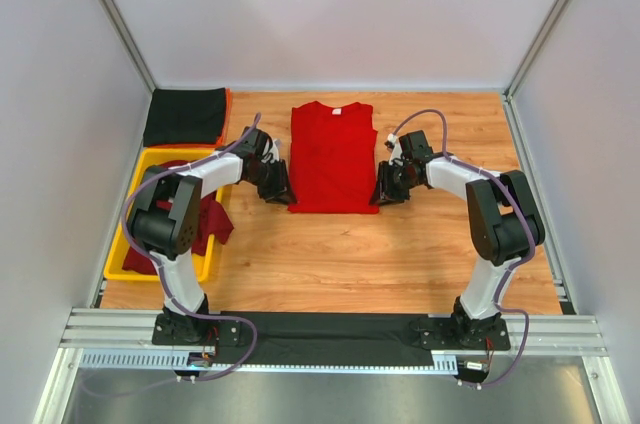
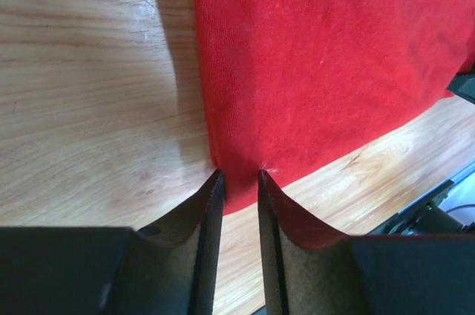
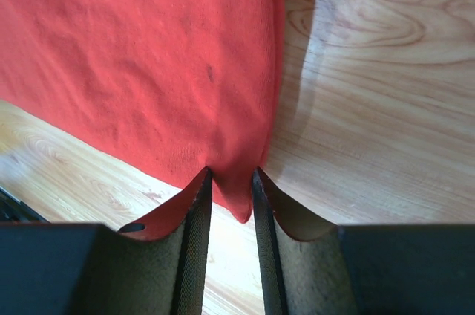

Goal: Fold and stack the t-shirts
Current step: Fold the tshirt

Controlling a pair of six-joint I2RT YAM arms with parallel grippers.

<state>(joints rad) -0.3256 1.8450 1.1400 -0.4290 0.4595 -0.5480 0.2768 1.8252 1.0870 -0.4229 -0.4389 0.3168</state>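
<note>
Left arm: bent forward and inward, low over the table (image 1: 330, 254), left claw (image 1: 283, 194) at the red shirt's (image 1: 333, 154) near-left corner.
Right arm: mirrored, right claw (image 1: 383, 194) at the near-right corner.
Claws: two, both narrow, each open around a red corner.
Red shirt: one, flat at mid-table.
Black shirt (image 1: 186, 116): one, folded, far left.
Maroon shirt (image 1: 212, 219): a heap in the one tray (image 1: 120, 244); I couldn't count it.
</note>
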